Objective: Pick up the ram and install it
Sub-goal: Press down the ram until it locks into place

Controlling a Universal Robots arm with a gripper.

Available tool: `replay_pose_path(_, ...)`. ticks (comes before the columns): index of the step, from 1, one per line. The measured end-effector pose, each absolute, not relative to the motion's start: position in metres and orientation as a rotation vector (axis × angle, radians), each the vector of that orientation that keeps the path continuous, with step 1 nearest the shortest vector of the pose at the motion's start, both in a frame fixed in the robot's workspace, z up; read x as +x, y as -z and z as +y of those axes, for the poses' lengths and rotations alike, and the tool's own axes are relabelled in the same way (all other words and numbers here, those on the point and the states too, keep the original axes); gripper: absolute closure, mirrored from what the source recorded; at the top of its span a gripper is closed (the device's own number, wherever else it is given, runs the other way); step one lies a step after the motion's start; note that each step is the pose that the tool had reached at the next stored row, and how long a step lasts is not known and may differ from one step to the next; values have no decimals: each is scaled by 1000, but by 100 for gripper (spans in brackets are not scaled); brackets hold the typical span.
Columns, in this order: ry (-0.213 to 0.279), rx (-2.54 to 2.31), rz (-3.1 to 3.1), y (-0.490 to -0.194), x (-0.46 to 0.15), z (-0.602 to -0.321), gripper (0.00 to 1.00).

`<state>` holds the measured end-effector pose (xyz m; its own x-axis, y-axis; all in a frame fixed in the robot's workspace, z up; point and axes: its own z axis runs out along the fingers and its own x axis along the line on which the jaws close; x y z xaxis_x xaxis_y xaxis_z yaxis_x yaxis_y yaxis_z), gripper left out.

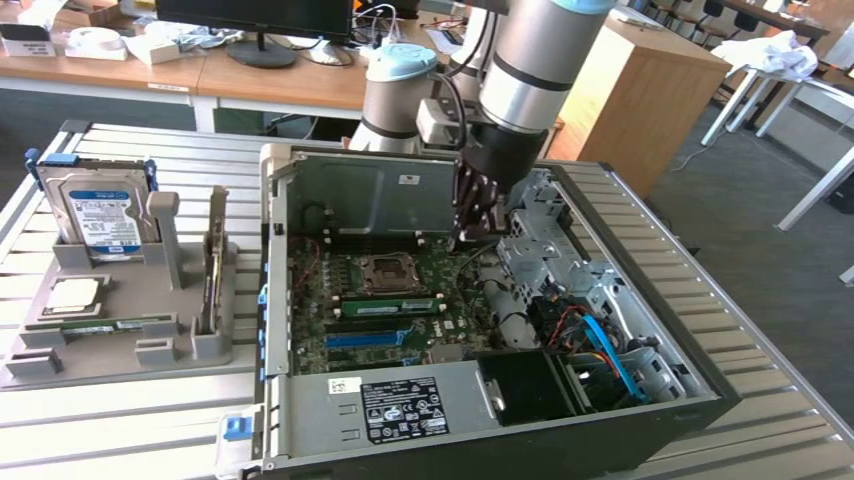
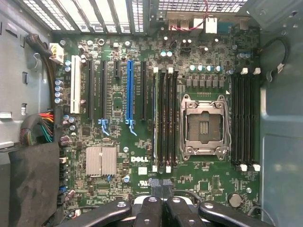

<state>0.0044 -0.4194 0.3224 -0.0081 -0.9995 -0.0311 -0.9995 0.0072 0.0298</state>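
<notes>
Arm is over the open PC case [image 1: 400,445], centre of the exterior view. Gripper [image 1: 482,236] hangs inside the case, above the motherboard [image 1: 461,330] and toward its far edge, just right of the empty CPU socket [image 1: 388,268]. Claw is pressed together. In the wrist view the fingertips [image 2: 156,208] meet with no gap at the gripper [image 2: 160,185].

Two green memory sticks are in sight:
- ram in the board [image 1: 387,303]: standing on edge in a slot just in front of the socket, with the blue slot [image 1: 367,338] nearer the camera. In the wrist view it [image 2: 155,118] is in the outermost of the four slots beside the socket [image 2: 204,125], on the side facing the blue slot [image 2: 129,90]. It looks fully seated, but I can't confirm the end latches from here. The gripper is well apart from it.
- ram in the holder [image 1: 100,325]: lying lengthwise in the grey holder [image 1: 127,372], lower left of the exterior frame, outside the case.

Also in the holder:
- hard drive [image 1: 96,215], upright at the back
- square silvery processor chip [image 1: 74,293], in front of the drive
- a card on edge [image 1: 214,270], on the side nearest the case

The wrist view also shows a finned heatsink [image 2: 101,161] on the far side of the blue slot.
</notes>
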Motion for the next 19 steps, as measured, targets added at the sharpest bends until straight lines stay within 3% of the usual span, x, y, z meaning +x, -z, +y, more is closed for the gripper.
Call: replay_pose_path(19, -68, -2212, 2229, -316, 4, -419, 90)
